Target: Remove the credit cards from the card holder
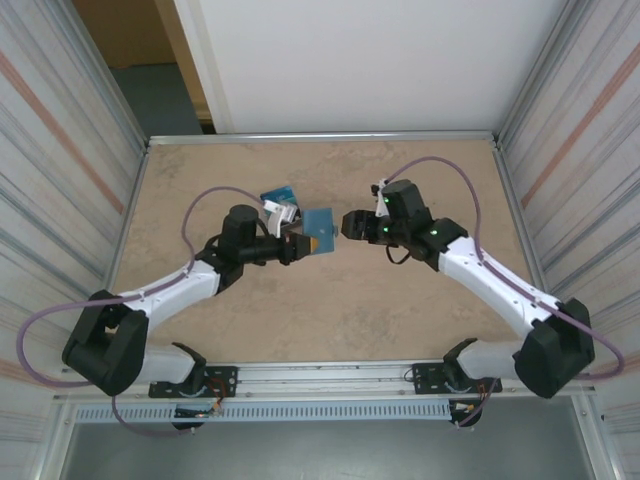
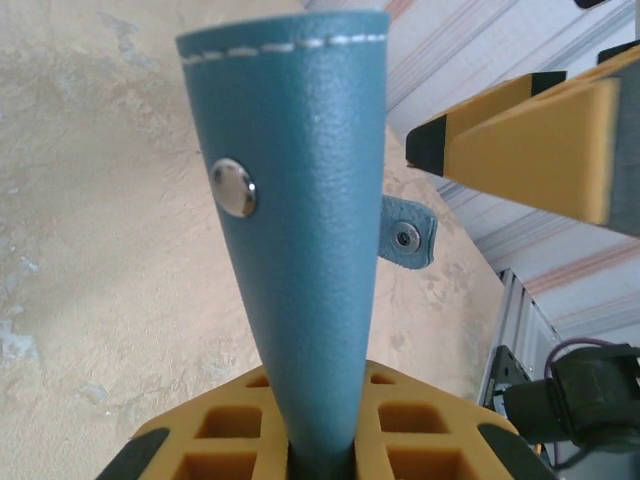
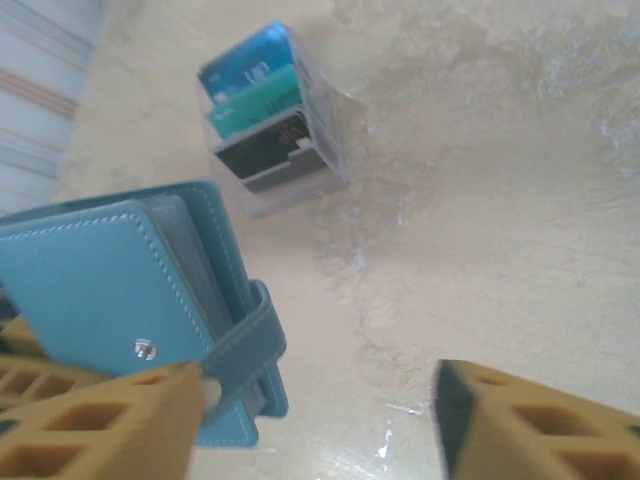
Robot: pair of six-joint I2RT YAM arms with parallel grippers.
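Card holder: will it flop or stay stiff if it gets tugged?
Probably fairly stiff: pinched at one end by the left gripper, the card holder stands without sagging. Its grained skin looks grippy, not slippery. The snap strap sticks out loose and would likely bend if nudged.

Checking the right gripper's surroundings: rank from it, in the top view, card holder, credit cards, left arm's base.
1. card holder, beside the right gripper, held by the left gripper.
2. credit cards, farther left and back.
3. left arm's base, near edge, left.
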